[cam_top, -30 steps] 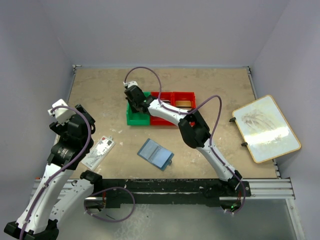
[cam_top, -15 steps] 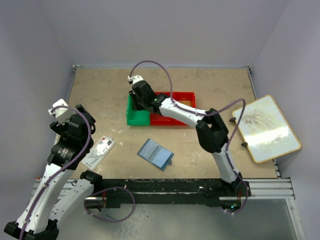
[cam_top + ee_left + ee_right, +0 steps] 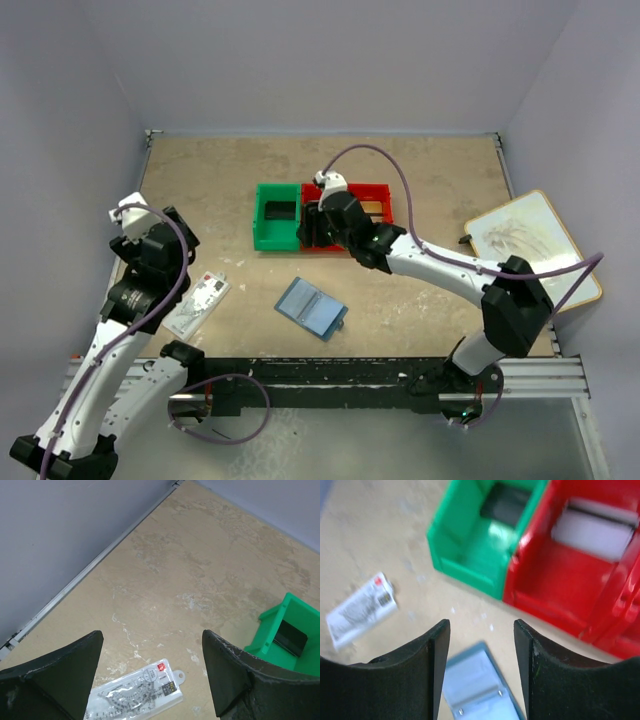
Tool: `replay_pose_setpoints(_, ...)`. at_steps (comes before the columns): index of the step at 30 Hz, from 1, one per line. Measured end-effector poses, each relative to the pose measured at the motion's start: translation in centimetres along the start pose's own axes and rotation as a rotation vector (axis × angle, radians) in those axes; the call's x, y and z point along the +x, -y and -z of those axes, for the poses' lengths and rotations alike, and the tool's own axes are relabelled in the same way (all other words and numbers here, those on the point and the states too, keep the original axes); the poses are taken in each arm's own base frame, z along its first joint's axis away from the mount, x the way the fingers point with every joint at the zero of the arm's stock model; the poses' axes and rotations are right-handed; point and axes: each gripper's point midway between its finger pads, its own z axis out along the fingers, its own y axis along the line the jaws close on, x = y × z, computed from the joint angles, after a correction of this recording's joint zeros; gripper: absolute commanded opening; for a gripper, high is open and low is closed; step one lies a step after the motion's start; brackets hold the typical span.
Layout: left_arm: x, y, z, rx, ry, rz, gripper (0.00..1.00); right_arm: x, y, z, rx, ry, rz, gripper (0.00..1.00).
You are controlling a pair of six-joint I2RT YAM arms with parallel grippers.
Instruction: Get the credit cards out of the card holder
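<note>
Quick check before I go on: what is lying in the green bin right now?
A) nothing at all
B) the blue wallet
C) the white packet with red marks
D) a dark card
D: a dark card lies at the bottom of the green bin, while the blue wallet and the white packet both lie outside it.

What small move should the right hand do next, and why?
Probably move the right hand toward the open card holder to seek another card. The hand is open and empty, a dark card lies in the green bin, and whether the holder is empty cannot be seen.
</note>
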Motion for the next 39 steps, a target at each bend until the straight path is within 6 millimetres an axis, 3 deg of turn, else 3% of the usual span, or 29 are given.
replay_pose_setpoints(5,1.1,1.5,-0.4,0.058,-0.041,-0.038,0.77,8.3,2.1,1.1,-0.004,-0.167,-0.066,0.55)
replay_pose_setpoints(7,1.8,2.4,-0.7,0.086,-0.071,-0.062,0.75,10.4,2.2,2.0,-0.028,-0.209,-0.102,0.54)
replay_pose_setpoints(14,4.7,5.5,-1.0,0.219,-0.180,-0.137,0.69,13.7,-0.4,3.4,-0.142,-0.277,-0.148,0.53)
replay_pose_setpoints(20,7.9,9.6,0.5,0.443,-0.332,-0.127,0.61,16.5,-2.1,3.6,-0.192,-0.346,-0.144,0.54)
replay_pose_setpoints(23,10.7,12.1,1.9,0.572,-0.444,-0.078,0.61,18.3,-1.8,3.5,-0.180,-0.383,-0.147,0.54)
replay_pose_setpoints(28,16.8,13.2,4.9,0.675,-0.615,-0.065,0.60,21.5,-0.4,2.8,-0.127,-0.452,-0.172,0.56)
replay_pose_setpoints(33,20.9,14.1,7.4,0.728,-0.719,-0.096,0.59,21.1,-0.8,2.0,-0.122,-0.428,-0.223,0.59)
replay_pose_setpoints(39,24.2,13.3,7.6,0.693,-0.761,-0.053,0.49,20.0,-1.0,0.1,-0.069,-0.400,-0.221,0.65)
